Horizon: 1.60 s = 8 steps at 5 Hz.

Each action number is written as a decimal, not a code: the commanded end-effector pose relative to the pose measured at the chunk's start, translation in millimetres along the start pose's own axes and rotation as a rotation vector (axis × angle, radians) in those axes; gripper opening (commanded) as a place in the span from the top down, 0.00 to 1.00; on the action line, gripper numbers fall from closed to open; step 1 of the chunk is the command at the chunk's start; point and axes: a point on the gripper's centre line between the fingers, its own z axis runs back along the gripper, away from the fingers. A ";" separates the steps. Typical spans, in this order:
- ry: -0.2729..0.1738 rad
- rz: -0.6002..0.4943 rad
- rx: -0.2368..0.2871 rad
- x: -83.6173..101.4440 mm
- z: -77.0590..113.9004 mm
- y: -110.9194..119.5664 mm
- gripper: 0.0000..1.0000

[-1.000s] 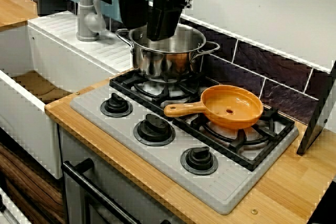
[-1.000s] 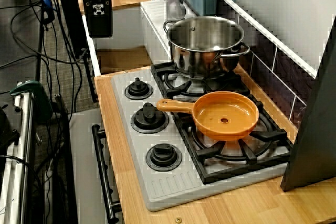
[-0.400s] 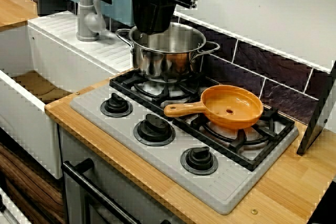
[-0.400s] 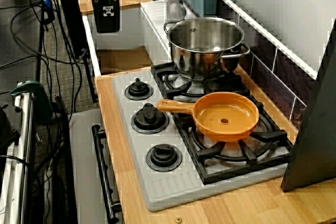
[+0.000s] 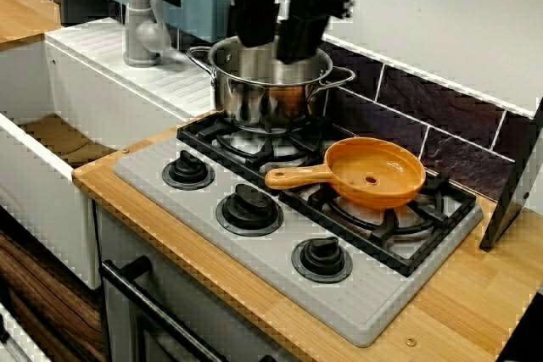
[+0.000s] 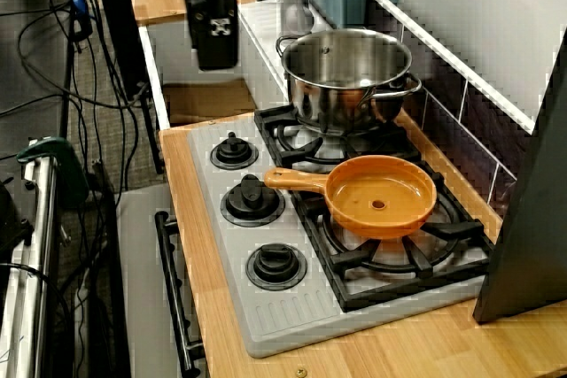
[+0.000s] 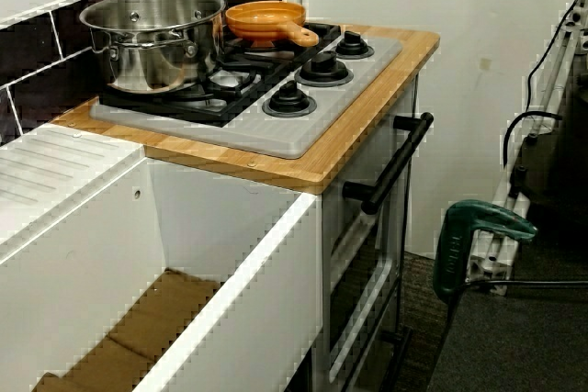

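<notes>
My black gripper [image 5: 278, 50] hangs in the air, high over the gap between the sink and the steel pot [image 5: 271, 91]. In the view from the stove's front its two fingers stand apart with nothing between them, and they overlap the pot's rim. The view from the stove's right end shows the gripper [image 6: 215, 61] left of the pot [image 6: 345, 77], not touching it. An orange pan [image 5: 373, 174] sits on the right burner, its handle pointing toward the knobs. The low view from the sink side shows pot [image 7: 152, 43] and pan [image 7: 262, 17], not the gripper.
The grey hob [image 5: 254, 252] has three black knobs along its front. A white sink basin [image 5: 51, 142] with a grey tap [image 5: 140, 23] lies left of the stove. A dark panel [image 6: 532, 219] leans at the right end. Cables and a green clamp [image 7: 482, 231] are by a metal rail.
The gripper has travelled from over the sink toward the pot and stove. It has turned, so both fingers now show apart in the front view. Pot and pan have not moved.
</notes>
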 end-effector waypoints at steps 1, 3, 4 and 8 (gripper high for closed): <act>-0.072 -0.036 -0.014 31.1 1.1 -10.4 0.00; -0.141 -0.142 -0.051 60.9 -7.6 -11.4 1.00; -0.149 -0.133 -0.075 65.4 -6.3 -8.5 1.00; -0.161 -0.182 -0.034 66.6 -30.9 20.2 0.00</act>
